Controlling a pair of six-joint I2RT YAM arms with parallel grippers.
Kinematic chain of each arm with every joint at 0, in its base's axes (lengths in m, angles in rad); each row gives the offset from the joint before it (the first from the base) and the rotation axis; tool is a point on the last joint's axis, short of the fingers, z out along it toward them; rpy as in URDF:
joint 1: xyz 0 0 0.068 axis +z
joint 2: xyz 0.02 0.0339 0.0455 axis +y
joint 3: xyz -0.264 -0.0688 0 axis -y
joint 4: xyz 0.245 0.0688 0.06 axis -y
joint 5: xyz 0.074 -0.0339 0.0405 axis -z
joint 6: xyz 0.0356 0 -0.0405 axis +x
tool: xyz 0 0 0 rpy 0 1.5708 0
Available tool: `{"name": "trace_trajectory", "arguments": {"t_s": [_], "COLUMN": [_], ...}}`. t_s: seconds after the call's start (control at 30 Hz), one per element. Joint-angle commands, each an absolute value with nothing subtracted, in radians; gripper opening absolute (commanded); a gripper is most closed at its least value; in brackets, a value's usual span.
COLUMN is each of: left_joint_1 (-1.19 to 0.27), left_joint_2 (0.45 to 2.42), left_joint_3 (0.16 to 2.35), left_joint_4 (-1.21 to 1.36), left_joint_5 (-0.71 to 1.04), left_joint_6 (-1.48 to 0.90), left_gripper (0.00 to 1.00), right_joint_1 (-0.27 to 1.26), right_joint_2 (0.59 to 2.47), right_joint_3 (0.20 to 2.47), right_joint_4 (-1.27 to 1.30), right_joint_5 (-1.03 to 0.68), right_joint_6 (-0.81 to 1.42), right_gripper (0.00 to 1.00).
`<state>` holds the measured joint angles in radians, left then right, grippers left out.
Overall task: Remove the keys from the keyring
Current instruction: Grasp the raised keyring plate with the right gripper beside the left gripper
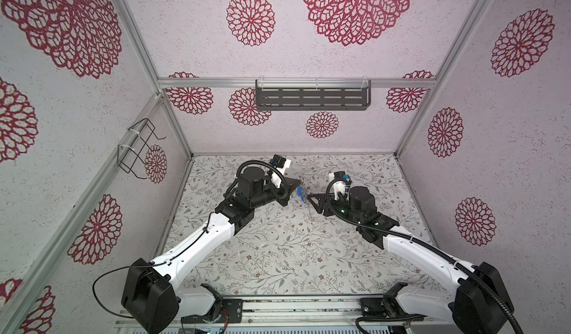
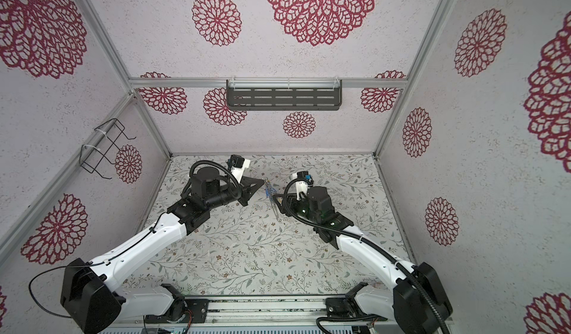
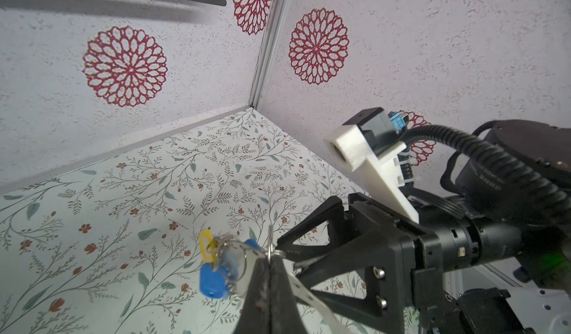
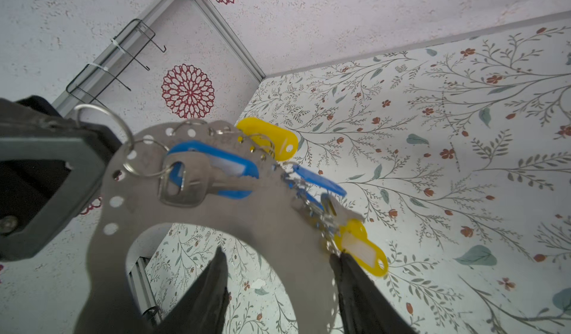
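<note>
The keyring point(image 4: 262, 218) is a flat grey hoop with holes along its rim, hanging above the floral floor between both arms. Blue and yellow tagged keys point(image 4: 216, 159) and a metal key hang from it on small loops; in both top views they form a blue cluster point(image 1: 301, 193) point(image 2: 269, 193). My left gripper point(image 3: 271, 256) point(image 1: 299, 179) is shut on one small metal loop at the hoop's rim. My right gripper point(image 4: 281, 253) point(image 1: 312, 199) is open and straddles the hoop's band. One finger stands inside the hoop, apart from the band. The other touches the outer rim beside a yellow tag point(image 4: 361, 249).
A black wire rack point(image 1: 139, 150) hangs on the left wall and a dark slotted shelf point(image 1: 312, 97) on the back wall. Patterned walls close in three sides. The arms' base rail point(image 1: 278, 310) runs along the front edge.
</note>
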<state>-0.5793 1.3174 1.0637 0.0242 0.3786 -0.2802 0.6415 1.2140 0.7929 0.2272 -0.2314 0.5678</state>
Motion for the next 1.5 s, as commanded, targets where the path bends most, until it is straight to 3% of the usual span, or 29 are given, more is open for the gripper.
{"name": "trace_trajectory", "arguments": {"t_s": [0.0,0.17,0.37,0.67,0.9,1.13,1.37,1.47], "left_joint_1": [-0.566,-0.552,-0.533,-0.527,-0.526,-0.518,-0.511,-0.511], "left_joint_2": [1.320,1.350,1.360,1.413,1.443,1.445,1.454,1.455], "left_joint_3": [1.077,1.079,1.069,1.095,1.114,1.110,1.114,1.112], "left_joint_4": [0.141,0.185,0.187,0.216,0.230,0.235,0.239,0.247], "left_joint_5": [0.484,0.623,0.675,0.749,0.775,0.778,0.785,0.786], "left_joint_6": [-0.318,-0.364,-0.365,-0.401,-0.419,-0.422,-0.432,-0.437], "left_gripper": [0.00,0.00,0.00,0.00,0.00,0.00,0.00,0.00], "right_joint_1": [0.670,0.676,0.643,0.485,0.484,0.464,0.456,0.456], "right_joint_2": [1.232,1.203,1.116,1.083,1.168,1.195,1.218,1.223], "right_joint_3": [0.827,0.828,0.885,0.994,1.043,1.010,0.992,0.985], "right_joint_4": [0.294,0.294,0.057,-0.053,0.098,0.175,0.227,0.243], "right_joint_5": [-0.169,-0.111,-0.005,-0.261,-0.543,-0.616,-0.685,-0.696], "right_joint_6": [0.537,0.506,0.416,0.437,0.507,0.544,0.563,0.572], "right_gripper": [0.59,0.60,0.62,0.64,0.48,0.47,0.29,0.26]}}
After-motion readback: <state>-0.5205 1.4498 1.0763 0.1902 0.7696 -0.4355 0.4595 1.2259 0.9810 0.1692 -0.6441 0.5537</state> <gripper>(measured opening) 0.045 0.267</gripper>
